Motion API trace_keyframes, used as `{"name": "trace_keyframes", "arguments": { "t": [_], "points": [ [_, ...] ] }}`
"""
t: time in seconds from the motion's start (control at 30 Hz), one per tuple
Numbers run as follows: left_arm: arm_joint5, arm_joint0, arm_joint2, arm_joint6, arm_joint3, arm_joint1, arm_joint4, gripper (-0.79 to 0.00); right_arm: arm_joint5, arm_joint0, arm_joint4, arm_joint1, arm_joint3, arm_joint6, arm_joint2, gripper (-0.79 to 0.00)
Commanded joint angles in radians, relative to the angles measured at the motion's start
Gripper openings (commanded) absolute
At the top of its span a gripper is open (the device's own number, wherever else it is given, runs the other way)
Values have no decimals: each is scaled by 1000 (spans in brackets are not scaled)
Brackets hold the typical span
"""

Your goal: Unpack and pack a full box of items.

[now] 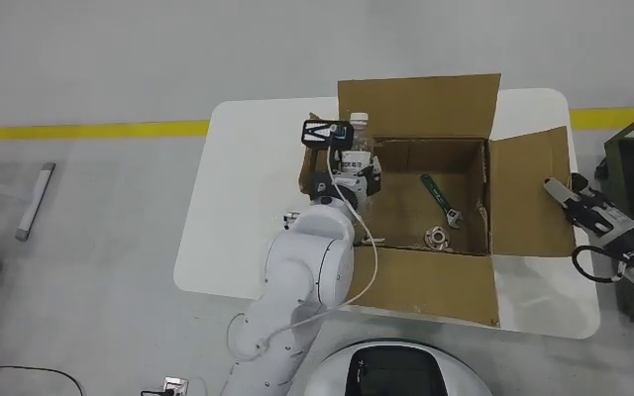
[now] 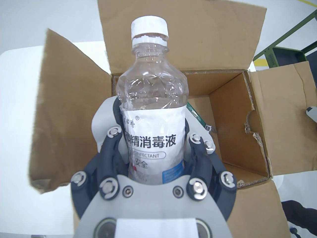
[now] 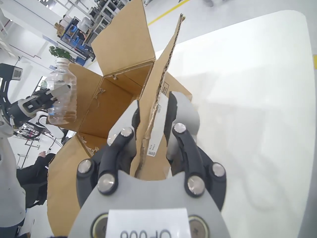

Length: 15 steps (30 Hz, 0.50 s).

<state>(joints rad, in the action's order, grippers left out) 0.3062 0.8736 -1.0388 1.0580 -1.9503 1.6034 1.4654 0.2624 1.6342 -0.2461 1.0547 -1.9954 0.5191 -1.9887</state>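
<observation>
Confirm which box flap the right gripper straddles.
The side flap opposite the bottle: its outer edge lies between the fingers of the right gripper. No gripper straddles the other three.

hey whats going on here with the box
The left gripper holds a clear bottle upright above one side of the open cardboard box. The right gripper sits at the edge of the opposite side flap. A wrench and a small metal part lie on the box floor. Whether the bottle is going in or coming out is unclear.
</observation>
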Motion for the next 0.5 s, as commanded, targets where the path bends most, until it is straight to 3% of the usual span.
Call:
{"name": "trace_keyframes", "arguments": {
  "t": [0.0,0.3,0.47],
  "points": [
    [-16,2,-24,11,-44,-3,28,-785,0,3,-4,1,-12,-22,-12,0],
    [-160,6,-159,55,-236,-25,249,-785,-4,16,-8,3,-40,-47,-17,0],
    [-213,48,-261,75,-253,-36,324,-785,-7,4,-9,3,-39,-51,0,0]
  ]
}}
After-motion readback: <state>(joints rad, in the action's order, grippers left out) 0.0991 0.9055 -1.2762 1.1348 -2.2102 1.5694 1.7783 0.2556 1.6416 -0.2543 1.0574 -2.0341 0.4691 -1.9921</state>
